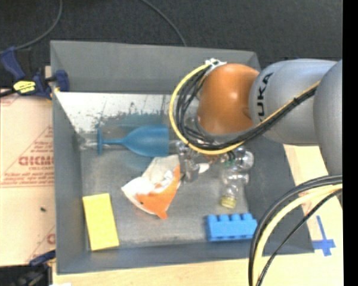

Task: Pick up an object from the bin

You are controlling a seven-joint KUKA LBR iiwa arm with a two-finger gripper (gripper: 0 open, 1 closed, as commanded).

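In the grey bin (65, 159), a yellow block (100, 221) lies flat near the front left corner. A blue goblet (137, 140) lies on its side toward the back. At the centre sits a crumpled white-and-orange wrapper (154, 189). The gripper (188, 164) is down at its right edge; how far open it is cannot be told. Right of it lie a clear bulb (231, 183) and a blue brick (230, 226).

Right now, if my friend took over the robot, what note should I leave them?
Gripper: low in mid bin, beside the right edge of the crumpled orange-and-white wrapper; nothing seen held.
Nearby: blue plastic goblet on its side behind, clear bulb to the right.
Front: yellow block, blue toy brick.
Done: nothing picked yet.
Left: grasp one thing, lift it out.
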